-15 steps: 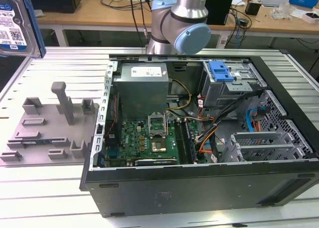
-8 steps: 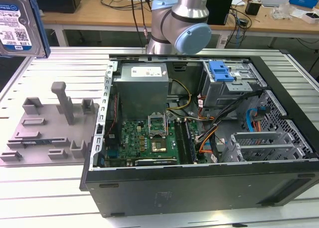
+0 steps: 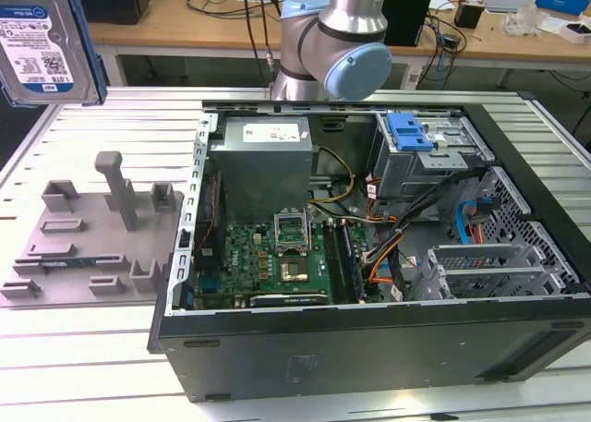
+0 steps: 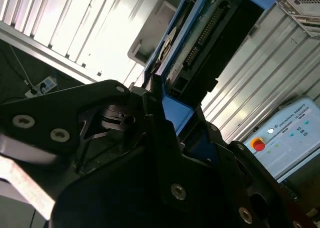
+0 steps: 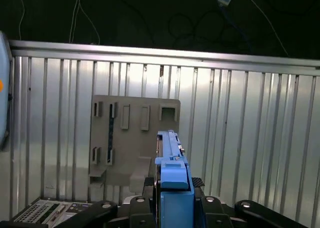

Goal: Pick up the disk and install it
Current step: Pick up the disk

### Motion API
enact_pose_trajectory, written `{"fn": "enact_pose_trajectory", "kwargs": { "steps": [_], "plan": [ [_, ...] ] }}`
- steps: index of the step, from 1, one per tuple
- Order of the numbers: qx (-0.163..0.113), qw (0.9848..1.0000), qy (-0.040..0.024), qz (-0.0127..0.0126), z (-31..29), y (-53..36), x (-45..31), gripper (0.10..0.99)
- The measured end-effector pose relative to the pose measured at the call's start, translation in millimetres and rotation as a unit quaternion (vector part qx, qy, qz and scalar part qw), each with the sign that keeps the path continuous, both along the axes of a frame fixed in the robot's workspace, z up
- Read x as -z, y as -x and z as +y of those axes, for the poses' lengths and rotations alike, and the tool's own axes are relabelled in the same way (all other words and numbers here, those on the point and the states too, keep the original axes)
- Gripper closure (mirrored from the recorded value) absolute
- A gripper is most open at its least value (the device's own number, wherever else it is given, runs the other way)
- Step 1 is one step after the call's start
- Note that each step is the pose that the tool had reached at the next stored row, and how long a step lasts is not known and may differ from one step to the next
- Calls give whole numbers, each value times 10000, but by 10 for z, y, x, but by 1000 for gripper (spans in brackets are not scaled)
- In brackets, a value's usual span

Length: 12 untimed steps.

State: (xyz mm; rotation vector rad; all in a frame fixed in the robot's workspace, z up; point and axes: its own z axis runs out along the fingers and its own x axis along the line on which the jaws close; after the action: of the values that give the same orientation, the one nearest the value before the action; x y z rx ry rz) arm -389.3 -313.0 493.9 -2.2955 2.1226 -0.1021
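On worktop (image 3: 83, 376): open computer case (image 3: 369, 348) at exterior view's right, grey holder (image 3: 83, 247) at its left. High above holder: disk (image 3: 42, 43), blue bracket (image 5: 173, 180) (image 4: 176, 111) clamped in jaws in both wrist views. Judged mid-carry, install not done. Next likely calls for squaring bracket with drive cage (image 3: 406, 177).

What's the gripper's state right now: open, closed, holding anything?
Gripper: closed on the disk, holding it by its blue-framed edge.
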Motion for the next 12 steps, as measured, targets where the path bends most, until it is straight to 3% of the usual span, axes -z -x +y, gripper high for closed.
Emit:
{"fn": "enact_pose_trajectory", "kwargs": {
  "steps": [2, 5, 12],
  "plan": [
    [-40, 10000, -1, -50, -6, -21, 1, 718],
    [-79, 9999, 0, -80, -21, -73, 0, 718],
    [-81, 9999, -1, -81, -189, -260, 1, 718]
  ]
}}
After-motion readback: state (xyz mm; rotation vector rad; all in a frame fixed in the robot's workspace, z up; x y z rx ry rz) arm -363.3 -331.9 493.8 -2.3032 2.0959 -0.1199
